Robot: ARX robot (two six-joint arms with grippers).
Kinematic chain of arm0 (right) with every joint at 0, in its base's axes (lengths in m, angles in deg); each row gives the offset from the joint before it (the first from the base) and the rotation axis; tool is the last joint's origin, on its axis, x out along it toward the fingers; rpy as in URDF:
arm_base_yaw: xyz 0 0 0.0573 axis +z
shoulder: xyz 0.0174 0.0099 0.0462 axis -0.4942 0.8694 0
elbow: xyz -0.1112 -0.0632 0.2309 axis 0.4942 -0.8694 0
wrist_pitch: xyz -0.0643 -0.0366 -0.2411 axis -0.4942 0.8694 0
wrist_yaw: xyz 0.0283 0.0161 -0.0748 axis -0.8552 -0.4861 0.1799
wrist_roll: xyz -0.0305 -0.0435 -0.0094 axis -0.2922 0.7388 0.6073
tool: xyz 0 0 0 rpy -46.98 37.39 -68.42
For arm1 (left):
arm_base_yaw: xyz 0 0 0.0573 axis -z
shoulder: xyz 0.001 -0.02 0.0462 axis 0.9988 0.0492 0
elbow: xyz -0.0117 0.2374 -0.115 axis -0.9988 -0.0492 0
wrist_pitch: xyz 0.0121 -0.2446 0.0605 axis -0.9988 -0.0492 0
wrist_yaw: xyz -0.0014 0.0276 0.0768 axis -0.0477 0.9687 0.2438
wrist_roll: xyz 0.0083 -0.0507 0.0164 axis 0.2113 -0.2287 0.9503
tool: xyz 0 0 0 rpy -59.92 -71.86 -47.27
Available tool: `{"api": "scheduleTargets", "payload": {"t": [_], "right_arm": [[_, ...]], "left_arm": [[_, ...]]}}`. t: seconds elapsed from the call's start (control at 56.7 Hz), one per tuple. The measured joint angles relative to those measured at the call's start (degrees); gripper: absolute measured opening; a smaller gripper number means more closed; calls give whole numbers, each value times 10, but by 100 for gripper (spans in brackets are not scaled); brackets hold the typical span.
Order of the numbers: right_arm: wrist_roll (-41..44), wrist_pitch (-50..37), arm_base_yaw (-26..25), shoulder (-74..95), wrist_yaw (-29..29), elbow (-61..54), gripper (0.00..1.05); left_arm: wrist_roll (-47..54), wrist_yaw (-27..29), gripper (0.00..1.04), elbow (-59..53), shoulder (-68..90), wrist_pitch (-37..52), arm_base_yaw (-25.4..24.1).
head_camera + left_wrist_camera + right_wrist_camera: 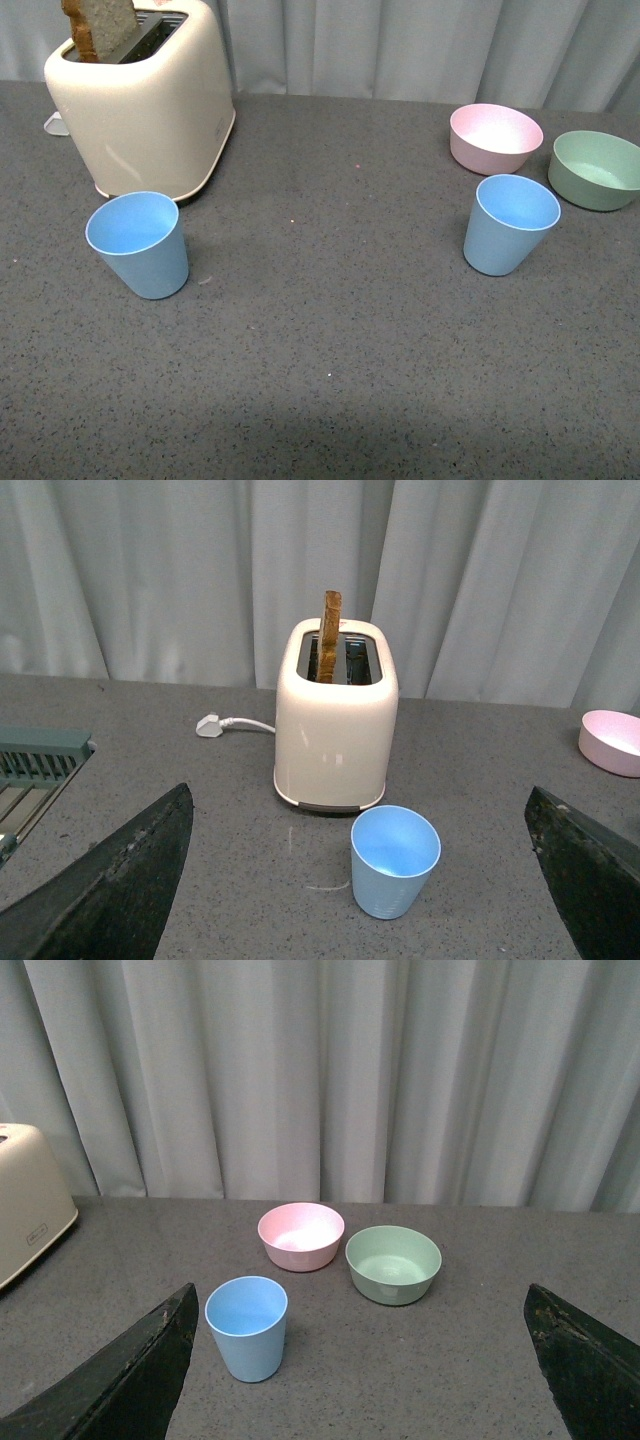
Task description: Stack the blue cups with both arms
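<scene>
Two blue cups stand upright on the grey table (330, 340), mouths up and long axes vertical, well apart from each other. The left blue cup (138, 245) sits just in front of the cream toaster (140, 95), which has a bread slice (100, 25) poking out of its slot. The right blue cup (510, 238) sits near the pink bowl (495, 137) and the green bowl (597, 170). Neither arm shows in the front view. In the wrist views, the left end effector (357, 810) has its jaws spread wide and empty. The left cup lies ahead of it, roughly between the two fingers' lines. The right end effector (357, 1290) is likewise spread and holds nothing. The right cup lies ahead of it, off-centre and nearer one finger than the other. Each arm appears nearer its own side's cup, so the stacking has probably not begun. The coming move likely calls for a forward, downward reach with the jaws straddling the vertical cup wall.
</scene>
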Motion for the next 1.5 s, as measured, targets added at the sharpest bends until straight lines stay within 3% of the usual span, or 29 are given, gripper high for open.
{"api": "scheduleTargets", "payload": {"t": [0.141,0.229,0.265,0.335,0.547,0.706,0.971,1.5], "right_arm": [[0,0,0,0,0,0,95],[0,0,0,0,0,0,95],[0,0,0,0,0,0,95],[0,0,0,0,0,0,95],[0,0,0,0,0,0,95],[0,0,0,0,0,0,95],[0,0,0,0,0,0,95],[0,0,0,0,0,0,95]], "left_arm": [[0,1,98,0,0,0,0],[-72,156,98,47,99,-115,43],[-83,166,98,51,131,-115,42],[-107,162,98,60,198,-87,34],[-134,79,98,124,431,44,2],[-134,28,98,200,638,89,0],[-148,9,98,356,862,32,20],[-207,8,98,513,1062,-46,59]]}}
